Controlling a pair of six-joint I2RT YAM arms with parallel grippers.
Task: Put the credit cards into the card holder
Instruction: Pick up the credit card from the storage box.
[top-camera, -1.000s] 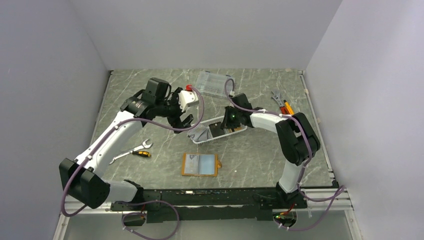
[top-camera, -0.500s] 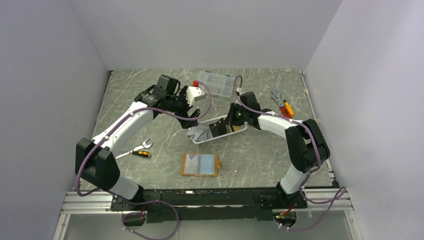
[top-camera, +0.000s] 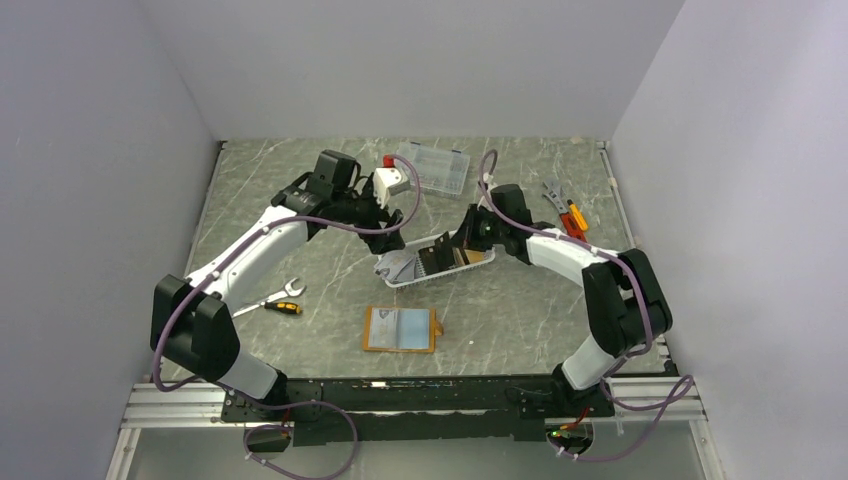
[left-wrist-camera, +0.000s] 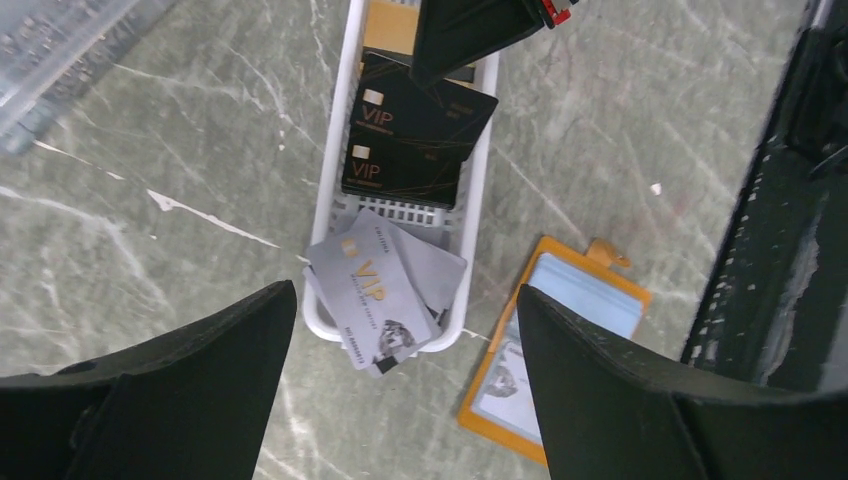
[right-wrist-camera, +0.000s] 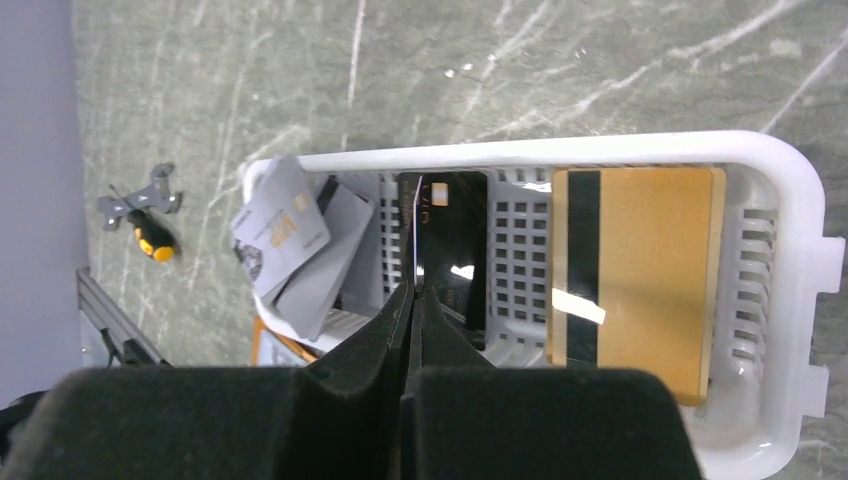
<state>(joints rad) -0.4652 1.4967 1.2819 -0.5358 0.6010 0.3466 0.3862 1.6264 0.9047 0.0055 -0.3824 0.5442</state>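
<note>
Several credit cards lie in a white slotted basket (top-camera: 470, 267): grey ones (left-wrist-camera: 375, 290) at its left end, a black one (right-wrist-camera: 455, 250) in the middle, a gold one (right-wrist-camera: 630, 270) at the right. My right gripper (right-wrist-camera: 414, 288) is shut on the edge of another black card (left-wrist-camera: 425, 100), which stands tilted up in the basket. The left gripper (left-wrist-camera: 405, 295) hangs wide open above the grey cards, touching nothing. The orange card holder (top-camera: 400, 329) lies open and flat on the table in front of the basket, with pale blue showing inside.
A clear compartment box (top-camera: 432, 168) sits at the back of the table. Orange-handled pliers (top-camera: 565, 208) lie at the right. A wrench and a small yellow-handled tool (top-camera: 268, 304) lie at the left, near my left arm.
My left gripper has swung right and down over the basket's left end, its jaws narrowing slightly. The right gripper has risen a little, still pinching the black card.
</note>
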